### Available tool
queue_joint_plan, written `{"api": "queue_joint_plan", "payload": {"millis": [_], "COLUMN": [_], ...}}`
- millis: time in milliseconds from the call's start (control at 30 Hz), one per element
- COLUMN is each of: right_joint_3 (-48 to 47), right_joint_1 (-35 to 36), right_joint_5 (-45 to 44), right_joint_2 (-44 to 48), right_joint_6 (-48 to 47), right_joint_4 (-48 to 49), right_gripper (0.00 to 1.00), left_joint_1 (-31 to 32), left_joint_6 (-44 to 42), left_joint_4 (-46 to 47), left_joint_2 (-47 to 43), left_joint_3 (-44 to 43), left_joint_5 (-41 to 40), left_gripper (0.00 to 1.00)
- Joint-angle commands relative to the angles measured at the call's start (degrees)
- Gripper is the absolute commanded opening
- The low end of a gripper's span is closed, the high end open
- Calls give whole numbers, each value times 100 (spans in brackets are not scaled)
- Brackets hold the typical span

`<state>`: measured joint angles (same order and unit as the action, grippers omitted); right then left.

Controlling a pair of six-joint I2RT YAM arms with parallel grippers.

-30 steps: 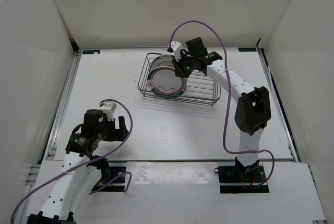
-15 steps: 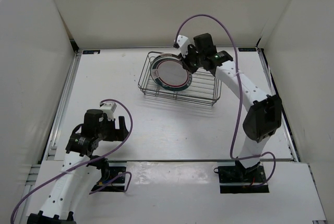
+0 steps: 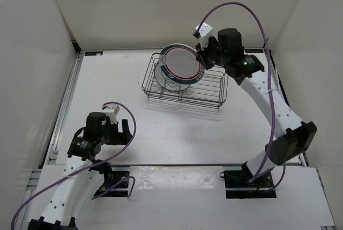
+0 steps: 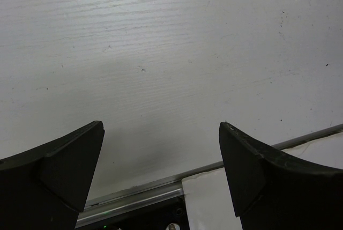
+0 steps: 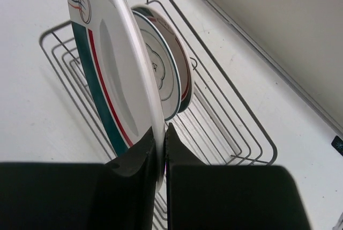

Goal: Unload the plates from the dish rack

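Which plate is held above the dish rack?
The green-and-red-rimmed plate, pinched at its edge by the right gripper and raised above the rack. The other plates stand upright inside the rack.

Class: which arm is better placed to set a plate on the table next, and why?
Likely right: the right pincer grips a plate above the rack; the left pincer hangs open, far away.

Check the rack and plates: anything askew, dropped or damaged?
Nothing stands out. The right gripper pinches one banded plate by its rim, above the dish rack; the other plates stand upright inside it.
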<state>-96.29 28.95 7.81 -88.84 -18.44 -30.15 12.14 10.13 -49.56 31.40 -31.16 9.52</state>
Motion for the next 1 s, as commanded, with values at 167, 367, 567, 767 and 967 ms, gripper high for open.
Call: {"api": "queue_joint_plan", "payload": {"millis": [167,367,567,767,967], "right_joint_3": [496,3092,4714,6437,7273], "right_joint_1": [-3,14,6,-3,14], "right_joint_5": [702,1459,1890,1874,1557], "right_joint_2": [1078,2528,3337,3672,3628], "right_joint_6": [1753,3361,4425,5138,5737], "right_joint_4": [-228,536,861,1836,2899], "right_gripper": [0,0,0,0,0], "left_joint_1": [25,16,25,16,16], "left_joint_6": [33,33,33,33,42], "left_joint_4": [8,25,25,25,8], "left_joint_2": [-81,-64,-46,-90,-64], "left_joint_3": [-22,-4,-13,-13,-13], "left_joint_5": [15,76,111,68,50], "left_gripper": [100,100,100,100,100]}}
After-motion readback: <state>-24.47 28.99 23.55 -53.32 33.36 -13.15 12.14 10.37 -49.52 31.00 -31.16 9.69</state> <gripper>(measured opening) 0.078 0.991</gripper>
